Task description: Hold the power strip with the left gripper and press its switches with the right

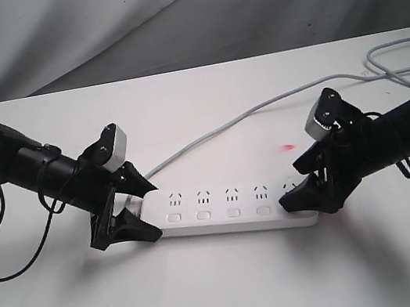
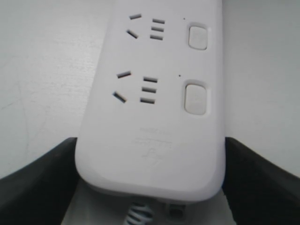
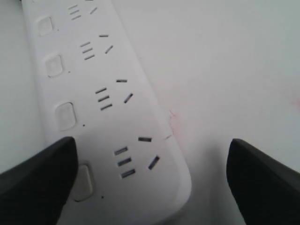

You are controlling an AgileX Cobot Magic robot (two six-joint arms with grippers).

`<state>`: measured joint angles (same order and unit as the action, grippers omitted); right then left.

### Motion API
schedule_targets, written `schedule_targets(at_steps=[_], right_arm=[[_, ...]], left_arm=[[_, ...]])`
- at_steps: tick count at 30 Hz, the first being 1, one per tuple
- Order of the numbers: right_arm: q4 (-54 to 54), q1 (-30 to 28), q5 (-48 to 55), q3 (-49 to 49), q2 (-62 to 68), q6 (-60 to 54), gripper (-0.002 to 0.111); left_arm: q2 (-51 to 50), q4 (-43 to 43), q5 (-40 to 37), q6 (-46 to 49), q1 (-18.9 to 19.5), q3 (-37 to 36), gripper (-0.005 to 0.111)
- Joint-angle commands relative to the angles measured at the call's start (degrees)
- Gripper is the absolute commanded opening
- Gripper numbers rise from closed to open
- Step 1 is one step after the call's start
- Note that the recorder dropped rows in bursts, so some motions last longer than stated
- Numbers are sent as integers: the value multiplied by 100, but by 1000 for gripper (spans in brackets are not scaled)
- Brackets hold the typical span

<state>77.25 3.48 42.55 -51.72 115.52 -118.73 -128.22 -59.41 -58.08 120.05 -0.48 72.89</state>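
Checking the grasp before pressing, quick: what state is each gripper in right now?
Left gripper: closed on one end of the power strip.
Right gripper: open, holding nothing, over the strip's other end.

The power strip (image 1: pixel 231 211) is smooth white plastic with a faint satin sheen, its switches (image 2: pixel 196 97) alike. Its cord (image 1: pixel 260 105) is dull grey, perhaps rubbery. The left pincer (image 1: pixel 150 211) and right pincer (image 1: pixel 293 184) are matt black plastic. Under the power strip, the counter (image 1: pixel 230 296) is matt white.
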Motion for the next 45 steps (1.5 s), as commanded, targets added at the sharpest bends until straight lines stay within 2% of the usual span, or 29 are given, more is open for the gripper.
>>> schedule_targets(at_steps=[1,27,41,45], right_arm=[[-589,-5,-1059,125,153,-73,78],[-1327,-167,-1448,125,129,497,78],[-1147,-167,-1413,125,-371,461,78],[-726,-167,-940,125,-332,210,78]], left_arm=[[-9,3,-21,-10,-14,7,41],[-9,3,-21,-10,-14,7,41],[-9,3,-21,-10,-14,7,41],[-9,3,-21,-10,-14,7,41]])
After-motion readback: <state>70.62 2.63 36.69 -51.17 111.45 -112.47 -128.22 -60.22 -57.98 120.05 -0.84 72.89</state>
